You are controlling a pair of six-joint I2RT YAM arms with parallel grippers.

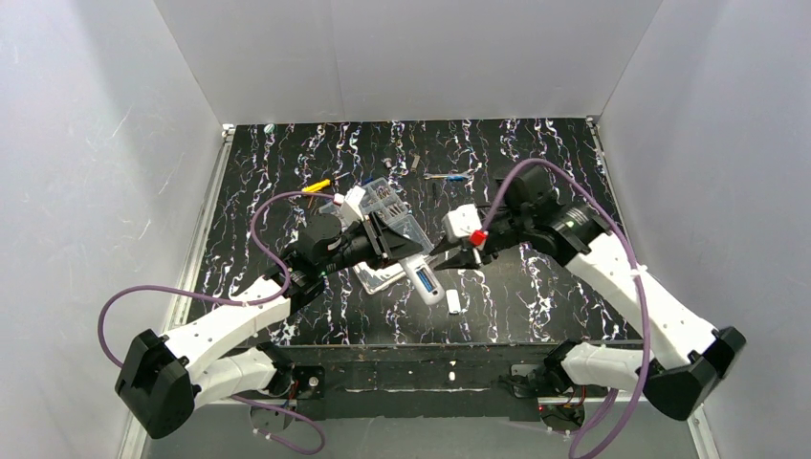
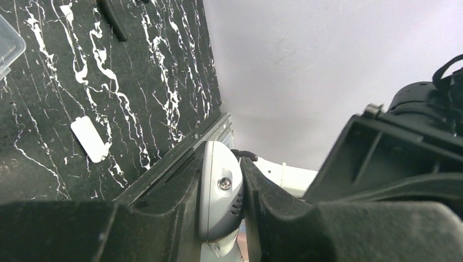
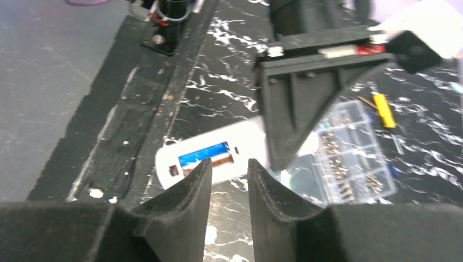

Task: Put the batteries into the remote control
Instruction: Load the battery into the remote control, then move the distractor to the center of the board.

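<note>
The slim white plastic remote control (image 1: 427, 282) looks light, stiff and smooth-skinned. I judge it likely to slip or twist if squeezed off-centre. The safest hold is across its narrow sides at the solid end, clear of the long recess in its back.

That is where my left pincer (image 2: 221, 180) has it. The jaws are clamped on the end of the remote control, with the pale casing wedged between the two black fingers. The bar points toward the near edge of the black marbled desk (image 1: 287, 163), recess facing up. I cannot tell whether its free end rests on the desk.

One tiny blue cylindrical battery (image 3: 203, 153) lies in the recess. I cannot make out the second. These cells are small, hard and round, so they would roll readily and should be pinched across the middle.

My right pincer (image 3: 229, 166) hovers just beside the remote control, above the recess. Its jaws stand a little apart, holding and touching nothing.

The small white rectangular cover piece (image 1: 453, 302) lies loose on the desk near the remote's tip. The clear plastic compartment box (image 3: 349, 153) sits beyond.
</note>
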